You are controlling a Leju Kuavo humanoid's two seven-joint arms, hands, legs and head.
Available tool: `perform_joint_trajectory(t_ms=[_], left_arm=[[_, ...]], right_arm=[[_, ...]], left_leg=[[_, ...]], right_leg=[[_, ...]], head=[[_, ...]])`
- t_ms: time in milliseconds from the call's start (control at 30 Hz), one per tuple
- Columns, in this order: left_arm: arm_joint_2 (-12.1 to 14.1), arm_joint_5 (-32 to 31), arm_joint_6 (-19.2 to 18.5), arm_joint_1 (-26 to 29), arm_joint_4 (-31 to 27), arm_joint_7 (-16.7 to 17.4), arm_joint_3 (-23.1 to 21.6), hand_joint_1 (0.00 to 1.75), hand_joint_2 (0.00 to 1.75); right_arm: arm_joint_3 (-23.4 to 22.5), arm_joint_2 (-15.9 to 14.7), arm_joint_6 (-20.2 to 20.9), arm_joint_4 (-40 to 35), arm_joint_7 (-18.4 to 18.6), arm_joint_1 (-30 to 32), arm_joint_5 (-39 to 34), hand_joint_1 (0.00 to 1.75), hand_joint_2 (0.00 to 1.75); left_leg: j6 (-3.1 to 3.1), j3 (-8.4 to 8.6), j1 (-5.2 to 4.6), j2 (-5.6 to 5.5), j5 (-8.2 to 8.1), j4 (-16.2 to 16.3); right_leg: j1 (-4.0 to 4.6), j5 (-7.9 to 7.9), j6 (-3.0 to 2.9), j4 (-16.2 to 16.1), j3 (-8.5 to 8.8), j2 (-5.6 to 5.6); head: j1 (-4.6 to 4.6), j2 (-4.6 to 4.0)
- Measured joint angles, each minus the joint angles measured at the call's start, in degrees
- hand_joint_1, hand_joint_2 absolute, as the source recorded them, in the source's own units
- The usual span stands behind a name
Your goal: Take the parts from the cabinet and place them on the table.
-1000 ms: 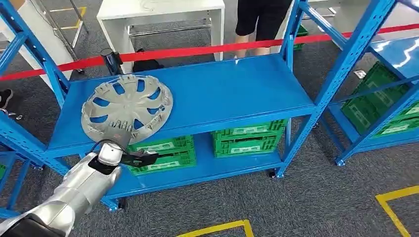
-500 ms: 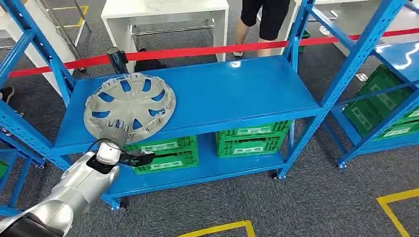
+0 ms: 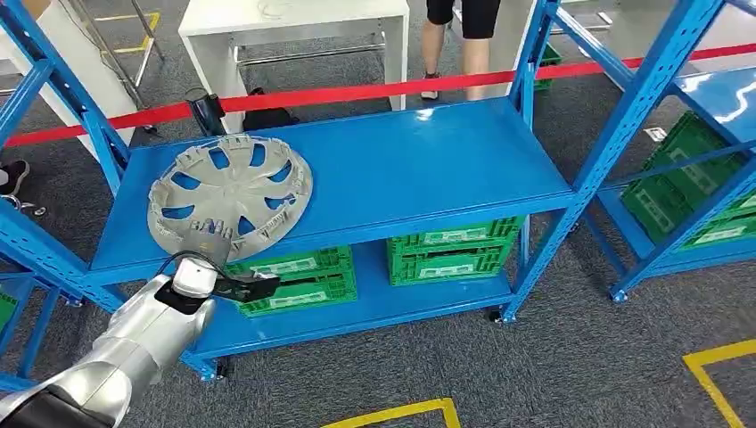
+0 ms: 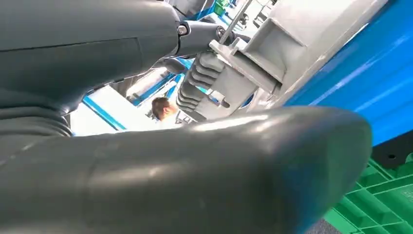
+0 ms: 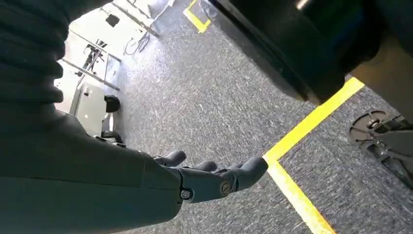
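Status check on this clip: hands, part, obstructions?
Left hand grips the grey plastic wheel cover at its near rim, on the blue metal shelf. Right hand open, hanging. Nothing blocking.

Grey wheel cover [image 3: 230,195] on blue shelf [image 3: 401,169]

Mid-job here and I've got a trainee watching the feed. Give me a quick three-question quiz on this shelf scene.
1. True or false: the left hand grips the near rim of the wheel cover.
2. The green crates sit: A) on the top shelf, B) on the lower shelf, C) on the floor.
3. What does the right hand hold?

Key:
1. True; the wheel cover lies on the blue shelf.
2. B.
3. Nothing; it hangs open over the grey carpet.
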Motion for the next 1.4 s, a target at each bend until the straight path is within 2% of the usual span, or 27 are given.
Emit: perform_joint_trajectory(t_ms=[133,167,1033,1300,1400], left_arm=[[-0.02,0.0,0.0,0.0,0.0,-0.04,0.0,0.0,0.0],[-0.02,0.0,0.02,0.0,0.0,-0.07,0.0,0.0,1.75],[-0.35,-0.07,0.52,0.13,0.0,0.66,0.0,0.0,1.75],[-0.42,-0.15,-0.02,0.1,-0.02,-1.18,0.0,0.0,1.75],[-0.42,-0.18,-0.02,0.1,-0.02,-1.18,0.0,0.05,1.75]], right_arm=[[-0.11,0.0,-0.02,0.0,0.0,0.0,0.0,0.0,1.75],[-0.2,0.0,0.0,0.0,0.0,0.0,0.0,0.0,1.75],[-0.85,0.0,0.0,0.0,0.09,0.0,0.52,0.0,1.75],[-0.85,0.0,0.0,0.0,0.02,-0.01,0.87,0.0,1.75],[-0.85,0.0,0.0,0.0,0.02,-0.01,0.87,0.0,1.75]], left_leg=[[0.03,0.01,-0.06,0.01,-0.02,0.02],[0.04,0.01,-0.06,0.02,-0.03,0.03],[0.16,0.08,-0.08,0.01,-0.1,0.06],[0.17,0.1,-0.08,0.01,-0.1,0.06],[0.17,0.1,-0.08,0.01,-0.1,0.06]], right_leg=[[-0.05,0.01,0.02,-0.01,0.02,0.0],[-0.05,0.02,0.03,-0.04,0.06,0.0],[-0.07,0.09,0.15,-0.35,0.31,0.0],[-0.07,0.09,0.16,-0.38,0.35,0.0],[-0.07,0.09,0.16,-0.39,0.36,0.0]], head=[[0.0,0.0],[0.0,0.0],[0.0,0.0],[0.0,0.0],[0.0,0.0]])
